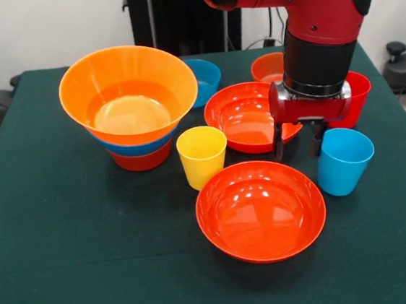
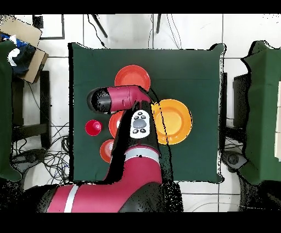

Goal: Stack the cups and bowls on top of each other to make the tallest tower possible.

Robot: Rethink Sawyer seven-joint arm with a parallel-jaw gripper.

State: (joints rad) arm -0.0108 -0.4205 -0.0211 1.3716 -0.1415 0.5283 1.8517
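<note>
End effector (image 1: 298, 144) open and empty, low over the desk (image 1: 70, 267), between wide red bowl (image 1: 246, 116) and blue cup (image 1: 343, 160).
Blue cup stands upright just beside the picture-right finger, nearest pick. Tower (image 1: 130, 105) well apart at picture-left, yellow cup (image 1: 202, 156) between. No readable writing.

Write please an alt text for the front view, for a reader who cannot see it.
A red and black robot arm hangs its gripper, fingers apart and empty, over a green table between a red-orange bowl and a light blue cup. A yellow cup and another shallow red-orange bowl stand nearer. At left, a huge orange bowl tops a nested pile.
</note>
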